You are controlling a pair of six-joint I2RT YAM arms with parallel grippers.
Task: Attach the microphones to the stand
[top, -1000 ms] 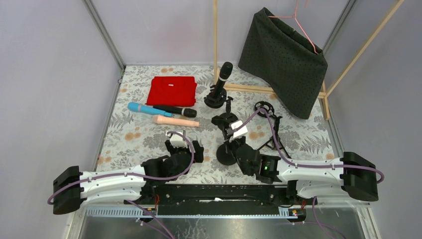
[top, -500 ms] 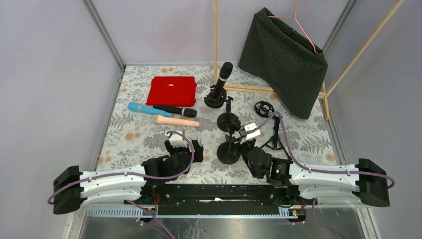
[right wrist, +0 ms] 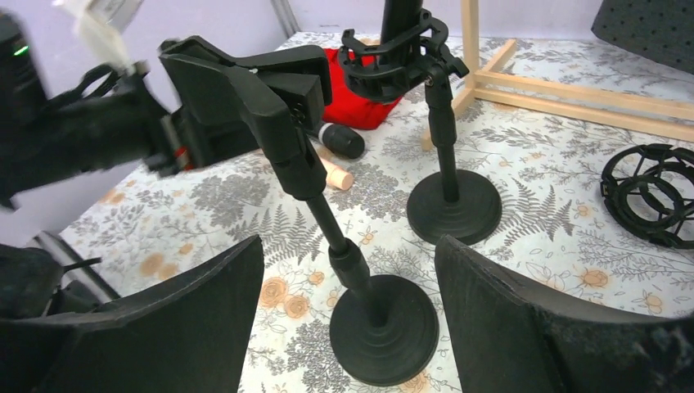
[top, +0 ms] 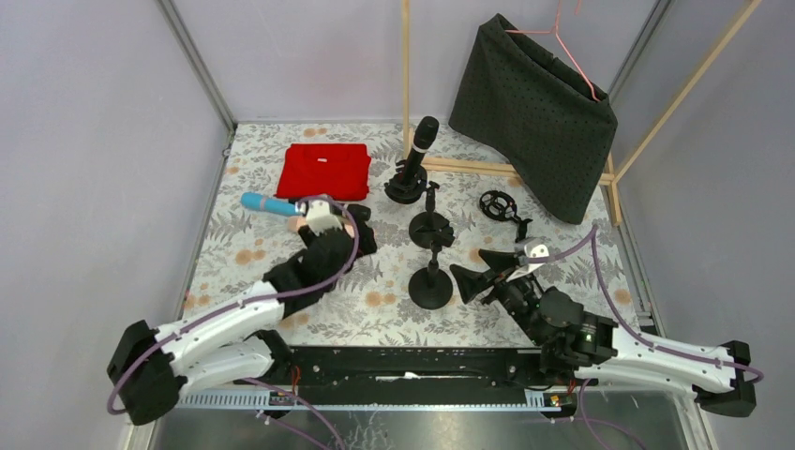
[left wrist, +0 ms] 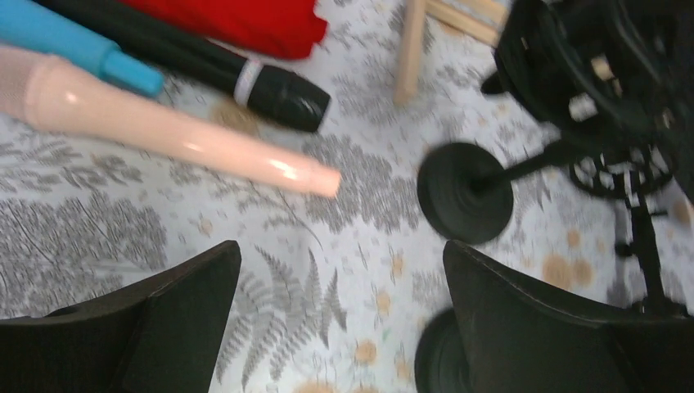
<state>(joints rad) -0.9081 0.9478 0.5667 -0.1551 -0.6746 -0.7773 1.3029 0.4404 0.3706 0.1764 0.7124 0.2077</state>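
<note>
Reaching forward since a second ago, the left fingers point(left wrist: 180, 327) hover spread over the peach-pink stick microphone point(left wrist: 164, 135), lying on the floral bench point(left wrist: 344, 196) beside the light blue microphone point(left wrist: 74, 41) and a black microphone point(left wrist: 245, 78). Further right, only a second black microphone point(top: 424, 136) stands in the far round-based stand point(top: 406, 190). The right fingers point(right wrist: 188, 327), drawn back and spread, hold nothing beside the empty black clip stand point(right wrist: 383, 332), so three mountings seem left.

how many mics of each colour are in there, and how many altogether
black: 2 (upright black microphone, lying black microphone)
pink: 1 (pink microphone)
blue: 1 (blue microphone)
total: 4
</note>
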